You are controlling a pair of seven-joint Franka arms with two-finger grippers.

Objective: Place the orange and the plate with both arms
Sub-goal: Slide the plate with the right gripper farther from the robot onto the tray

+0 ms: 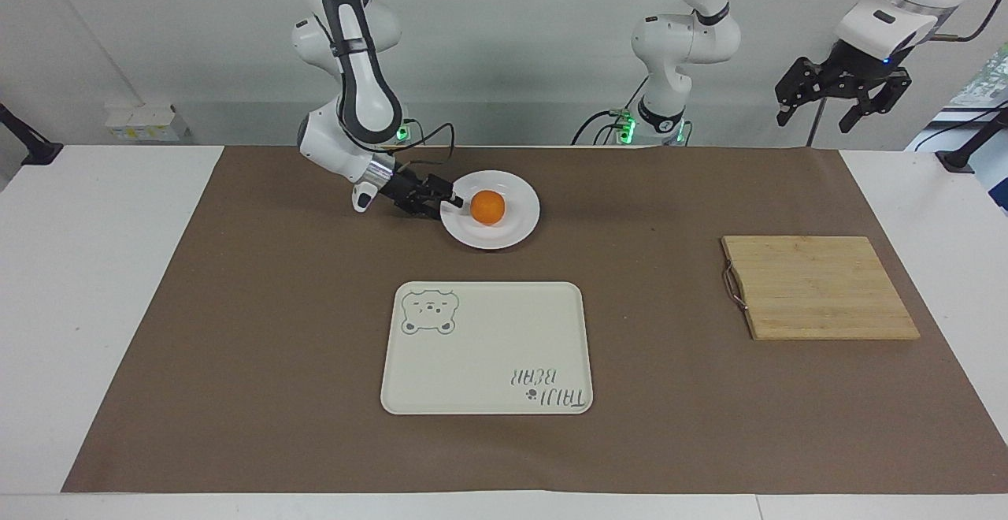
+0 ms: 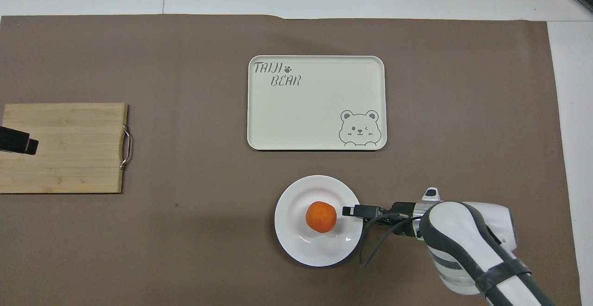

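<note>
While the orange [image 1: 488, 206] is sitting in the middle of the plate [image 1: 516, 228], the right gripper [image 1: 449, 201] is reaching in low and sideways at the plate's rim on the right arm's end of the counter [image 1: 236, 347]. Its jaws are standing wide, one tip showing over the rim, probably so the rim can be pinched between them; nothing is being held. The plate is lying nearer to the robots than the bear-print tray [image 1: 488, 347], the likely destination. The left gripper [image 1: 843, 98] is waiting high over the left arm's end, above the wooden board [image 1: 819, 287], jaws wide and holding nothing, presumably keeping out of the way until its turn with 1 of the 2 items.
</note>
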